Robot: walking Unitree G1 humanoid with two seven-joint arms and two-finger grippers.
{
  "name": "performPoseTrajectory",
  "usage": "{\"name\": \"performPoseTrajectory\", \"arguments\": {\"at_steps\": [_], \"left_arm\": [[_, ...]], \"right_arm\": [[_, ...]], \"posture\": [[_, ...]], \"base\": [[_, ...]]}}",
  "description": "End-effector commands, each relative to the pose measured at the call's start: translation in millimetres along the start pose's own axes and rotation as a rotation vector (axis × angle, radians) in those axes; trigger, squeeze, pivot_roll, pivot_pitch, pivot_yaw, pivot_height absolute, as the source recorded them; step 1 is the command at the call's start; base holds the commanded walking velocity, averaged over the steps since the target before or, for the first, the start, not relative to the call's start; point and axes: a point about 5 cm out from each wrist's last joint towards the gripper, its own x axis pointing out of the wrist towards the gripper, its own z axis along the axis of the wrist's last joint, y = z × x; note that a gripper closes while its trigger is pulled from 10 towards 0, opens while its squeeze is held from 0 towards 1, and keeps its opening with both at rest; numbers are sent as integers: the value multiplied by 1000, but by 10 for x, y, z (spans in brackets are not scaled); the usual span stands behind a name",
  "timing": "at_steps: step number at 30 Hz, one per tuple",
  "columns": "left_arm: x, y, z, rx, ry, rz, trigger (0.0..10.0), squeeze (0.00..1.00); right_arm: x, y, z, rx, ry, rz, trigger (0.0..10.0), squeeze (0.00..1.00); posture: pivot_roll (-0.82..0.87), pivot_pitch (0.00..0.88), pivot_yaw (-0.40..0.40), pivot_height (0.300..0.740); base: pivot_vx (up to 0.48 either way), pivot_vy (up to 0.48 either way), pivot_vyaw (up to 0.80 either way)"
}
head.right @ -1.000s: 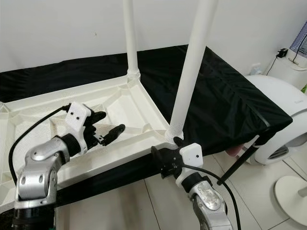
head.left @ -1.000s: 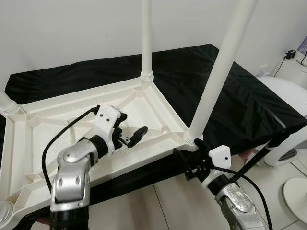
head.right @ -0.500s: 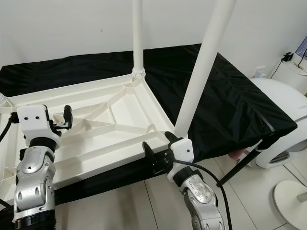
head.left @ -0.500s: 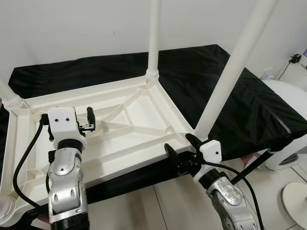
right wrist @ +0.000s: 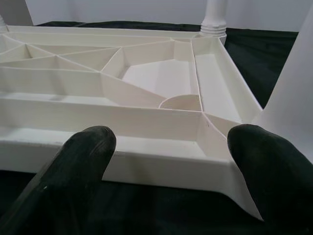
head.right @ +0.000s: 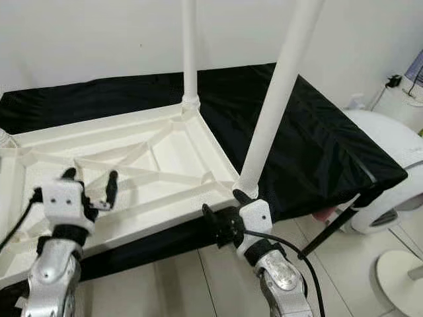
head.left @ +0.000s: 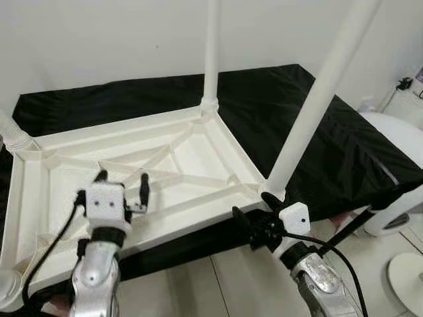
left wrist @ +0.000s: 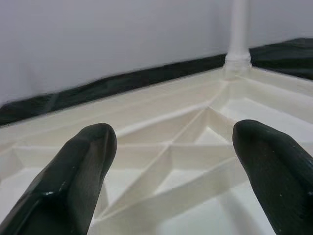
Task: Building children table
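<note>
On a low surface draped in black cloth point(head.left: 344, 142), a white plastic table top point(head.left: 192, 148) is laid upside down, its ribbed underside facing up. White legs are fitted upright at its corners: one at the far right corner point(head.left: 211, 56), one at the near right corner point(head.left: 314, 105), and the base of another is seen at the far left corner point(head.left: 12, 139).

Over the near left part of the underside, the left gripper point(head.left: 122, 186) is held with its two black fingers point(left wrist: 78, 171) spread wide apart, and nothing is gripped between them; the ribs are seen through the gap in the left wrist view.

At the near right, the right gripper point(head.left: 253, 216) is held just in front of the table top's near edge, close beside the base of the near right leg. Its fingers point(right wrist: 78, 166) are also set wide apart and nothing is grasped, the near rim being framed between them.

To the far right, a white rounded appliance point(head.left: 396, 142) is seen on the tiled floor point(head.left: 218, 284).
</note>
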Motion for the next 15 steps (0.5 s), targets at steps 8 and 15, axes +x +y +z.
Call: {"name": "performPoseTrajectory", "arguments": {"at_steps": [8,15], "left_arm": [[-221,50,-3,63,-10,-116,10000,0],[-357,67,-21,67,9,-118,10000,0]], "right_arm": [[-124,-55,-63,-33,39,-3,10000,0],[-222,-81,-91,-57,53,-34,10000,0]], "posture": [[-31,136,-4,740],[-31,136,-4,740]], "base": [[0,0,0],[0,0,0]]}}
